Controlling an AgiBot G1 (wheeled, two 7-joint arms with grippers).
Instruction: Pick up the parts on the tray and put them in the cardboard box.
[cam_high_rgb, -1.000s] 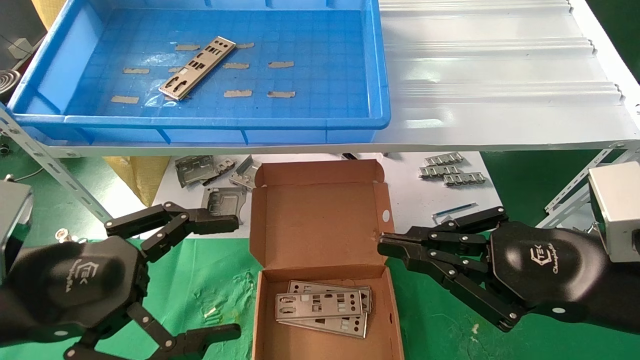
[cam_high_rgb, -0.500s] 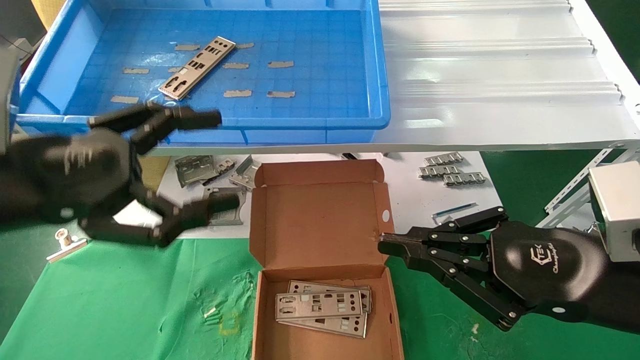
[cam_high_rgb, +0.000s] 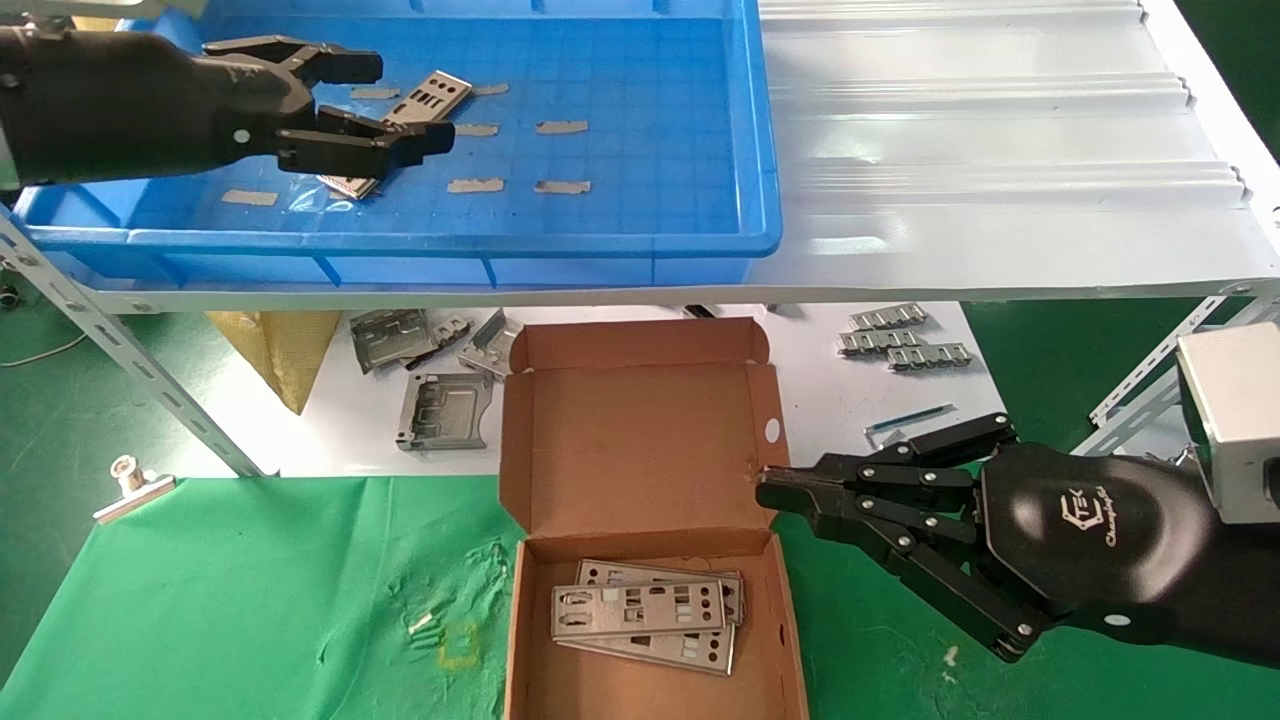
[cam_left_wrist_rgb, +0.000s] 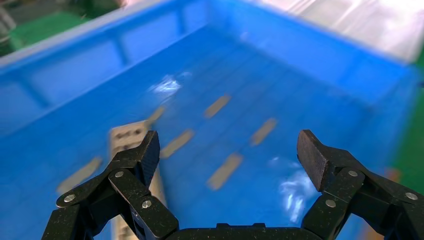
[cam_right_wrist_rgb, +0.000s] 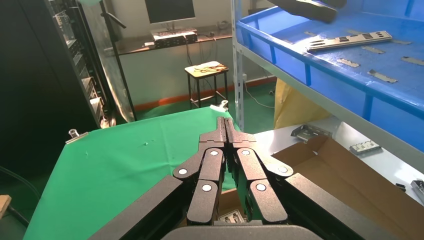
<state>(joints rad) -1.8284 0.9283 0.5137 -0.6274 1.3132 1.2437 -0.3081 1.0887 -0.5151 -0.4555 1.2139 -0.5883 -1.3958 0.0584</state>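
Note:
One silver punched plate (cam_high_rgb: 435, 93) lies slanted on the floor of the blue tray (cam_high_rgb: 500, 243), partly hidden by my left gripper (cam_high_rgb: 412, 100). That gripper is open and empty, just above the plate's middle. In the left wrist view the gripper (cam_left_wrist_rgb: 230, 150) spans the tray floor, with the plate (cam_left_wrist_rgb: 125, 137) beside one finger. The cardboard box (cam_high_rgb: 640, 440) lies open below the shelf with three plates (cam_high_rgb: 640, 615) stacked in it. My right gripper (cam_high_rgb: 765, 490) is shut and empty at the box's right edge; it also shows in its wrist view (cam_right_wrist_rgb: 225, 122).
The tray sits on a white corrugated sheet (cam_high_rgb: 1000, 150) on a metal shelf. Below it lie folded grey frame pieces (cam_high_rgb: 440, 410) left of the box, ridged silver strips (cam_high_rgb: 900, 340) to the right, and a binder clip (cam_high_rgb: 130, 485) on the green cloth.
My left arm has risen from beside the box up over the tray rim to above the plate, staying open. The right arm has not moved.

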